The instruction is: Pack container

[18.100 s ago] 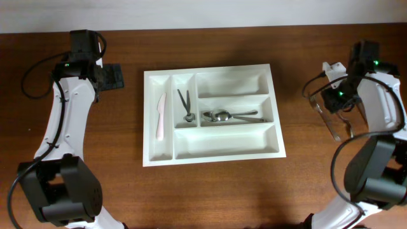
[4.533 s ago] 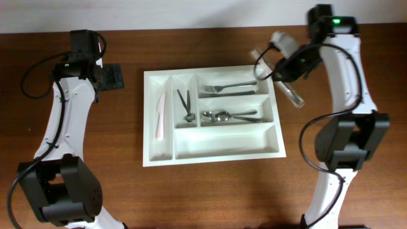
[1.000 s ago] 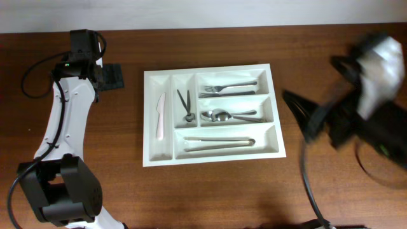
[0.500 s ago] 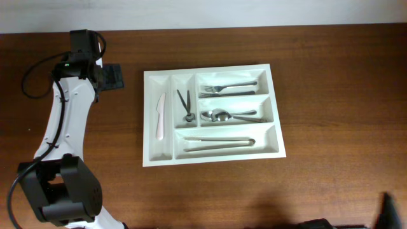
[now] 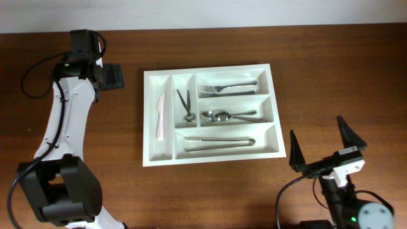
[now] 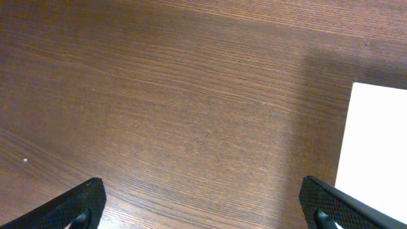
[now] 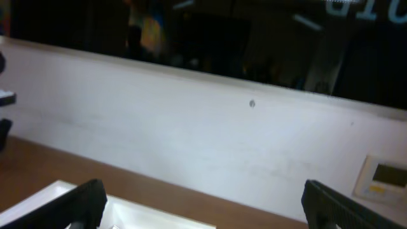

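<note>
**Item:** large white rectangular plastic cutlery tray (image 5: 148,121), five compartments, long axis running crosswise on the brown wooden table (image 5: 331,76).

**Position:** near the left gripper (image 5: 114,76), off its right-hand fingertip. Ahead and to the left of the right gripper (image 5: 322,146), well apart.

**Left gripper:** fingers spread wide, empty.

**Right gripper:** fingers splayed wide, empty, aimed at the white back wall (image 7: 191,140).

**Nearer arm:** left, beside the narrow upright compartments.

**Contents:** cutlery (image 5: 229,116) in every compartment, so packing is likely complete.

Container (image 5: 210,159): smooth white plastic, faint sheen. Spoons (image 5: 222,116): polished metal. Surface (image 5: 331,76): brown grained wood, matt.
</note>
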### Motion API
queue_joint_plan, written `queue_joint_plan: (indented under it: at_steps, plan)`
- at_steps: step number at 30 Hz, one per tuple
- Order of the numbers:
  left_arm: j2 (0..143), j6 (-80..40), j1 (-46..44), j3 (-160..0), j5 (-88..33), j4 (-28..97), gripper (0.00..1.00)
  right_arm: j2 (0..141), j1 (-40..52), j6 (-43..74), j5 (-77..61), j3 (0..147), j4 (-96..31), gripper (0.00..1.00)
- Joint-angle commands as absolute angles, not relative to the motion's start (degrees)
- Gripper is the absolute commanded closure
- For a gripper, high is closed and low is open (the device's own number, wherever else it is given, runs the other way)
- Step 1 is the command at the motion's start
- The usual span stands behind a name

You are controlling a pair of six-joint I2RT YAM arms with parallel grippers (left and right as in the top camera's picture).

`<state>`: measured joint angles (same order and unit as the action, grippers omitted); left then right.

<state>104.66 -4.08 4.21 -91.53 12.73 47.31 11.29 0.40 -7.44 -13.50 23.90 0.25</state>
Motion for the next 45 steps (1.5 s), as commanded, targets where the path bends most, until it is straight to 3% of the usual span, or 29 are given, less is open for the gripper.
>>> queue_joint_plan:
  at_steps: [1, 20, 45]
  plan:
    - [104.8, -3.2, 4.1, -92.2, 13.3, 47.2, 0.01, 7.2, -0.1, -3.9, -7.6, 16.2, 5.7, 0.01]
    - [104.8, -3.2, 4.1, -92.2, 13.3, 47.2, 0.01, 0.2, -0.1, 3.9, -3.2, 0.3, 6.2, 0.01]
    - [104.8, -3.2, 4.1, -92.2, 13.3, 47.2, 0.01, 0.2, -0.1, 3.5, -2.7, 0.3, 2.3, 0.01]
